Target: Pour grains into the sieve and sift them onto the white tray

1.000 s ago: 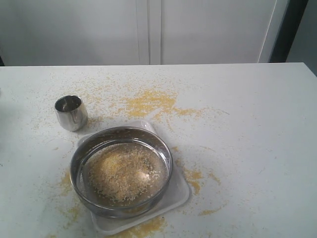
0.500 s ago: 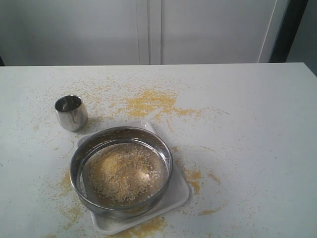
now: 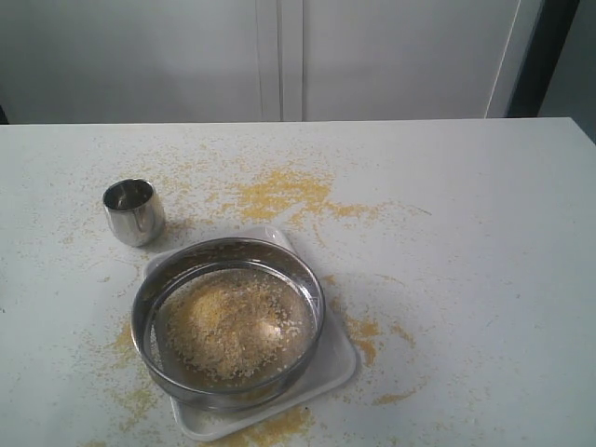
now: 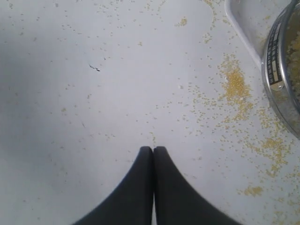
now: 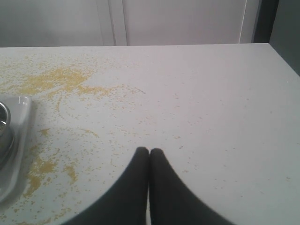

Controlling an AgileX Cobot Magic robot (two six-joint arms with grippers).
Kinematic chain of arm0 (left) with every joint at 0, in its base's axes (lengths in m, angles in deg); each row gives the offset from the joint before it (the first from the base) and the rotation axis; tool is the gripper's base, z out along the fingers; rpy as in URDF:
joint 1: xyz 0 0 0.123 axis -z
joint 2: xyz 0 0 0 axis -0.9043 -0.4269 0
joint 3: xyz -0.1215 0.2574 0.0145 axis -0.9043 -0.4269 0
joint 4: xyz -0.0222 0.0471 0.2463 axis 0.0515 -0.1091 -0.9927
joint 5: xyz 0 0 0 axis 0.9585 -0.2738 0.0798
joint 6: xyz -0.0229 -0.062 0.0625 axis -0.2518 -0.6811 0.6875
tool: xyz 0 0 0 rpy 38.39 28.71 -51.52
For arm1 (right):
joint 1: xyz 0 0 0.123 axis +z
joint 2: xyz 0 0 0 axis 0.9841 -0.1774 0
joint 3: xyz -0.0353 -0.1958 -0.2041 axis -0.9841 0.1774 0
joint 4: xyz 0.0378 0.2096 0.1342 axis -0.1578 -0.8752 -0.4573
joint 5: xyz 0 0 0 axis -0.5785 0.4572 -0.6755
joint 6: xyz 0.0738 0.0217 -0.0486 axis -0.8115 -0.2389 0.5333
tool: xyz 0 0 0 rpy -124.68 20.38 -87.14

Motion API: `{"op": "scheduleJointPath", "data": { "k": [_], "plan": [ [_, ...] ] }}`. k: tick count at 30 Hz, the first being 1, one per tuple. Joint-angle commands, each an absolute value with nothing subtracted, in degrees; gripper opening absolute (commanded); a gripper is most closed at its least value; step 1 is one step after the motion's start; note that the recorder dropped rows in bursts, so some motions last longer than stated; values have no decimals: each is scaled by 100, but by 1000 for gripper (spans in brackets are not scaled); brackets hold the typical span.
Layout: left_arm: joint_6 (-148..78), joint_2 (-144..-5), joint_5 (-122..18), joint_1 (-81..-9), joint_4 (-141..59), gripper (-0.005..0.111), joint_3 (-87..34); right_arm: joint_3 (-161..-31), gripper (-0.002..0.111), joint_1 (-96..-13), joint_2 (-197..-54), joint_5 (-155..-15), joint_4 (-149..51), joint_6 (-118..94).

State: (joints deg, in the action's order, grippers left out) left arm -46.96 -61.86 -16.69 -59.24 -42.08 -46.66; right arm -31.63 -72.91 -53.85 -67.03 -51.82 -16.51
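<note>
Grains (image 3: 233, 321) sit in the sieve (image 3: 146, 289) on the white tray (image 3: 340, 358) — my jaws both closed, empty — next I'd grip its rim, shake.

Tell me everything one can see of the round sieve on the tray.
The sieve is round, wide and shallow, with a shiny steel wall and a fine mesh bottom. It stands level on the white tray and covers most of it. Yellow and pale grains lie in a layer on its mesh. The left wrist view shows a small label plate on its outer wall. Nothing grips it.
</note>
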Motion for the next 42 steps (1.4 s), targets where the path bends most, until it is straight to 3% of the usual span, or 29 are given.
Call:
{"op": "scheduleJointPath", "data": {
  "k": [1,12,16,21,27,42],
  "plan": [
    [-4746,-6133,-1637,-5944,-4175,0,-4696,-3130,0,-7282,-5352,-7612,-5737,-2302],
    [-4746,-6133,-1637,-5944,-4175,0,-4696,-3130,0,-7282,-5352,-10669,-5465,-5589],
    [-4746,-6133,-1637,-5944,-4175,0,-4696,-3147,0,-7282,-5352,-11966,-4753,-5272],
    [-4746,-6133,-1637,-5944,-4175,0,-4696,-4067,0,-7282,-5883,-11773,-4753,-3672],
    [-4746,-6133,-1637,-5944,-4175,0,-4696,-5346,0,-7282,-8129,-11639,-4729,-3204],
    [-4746,-6133,-1637,-5944,-4175,0,-4696,-7059,0,-7282,-10727,-8733,-3312,-3204]
  ]
}}
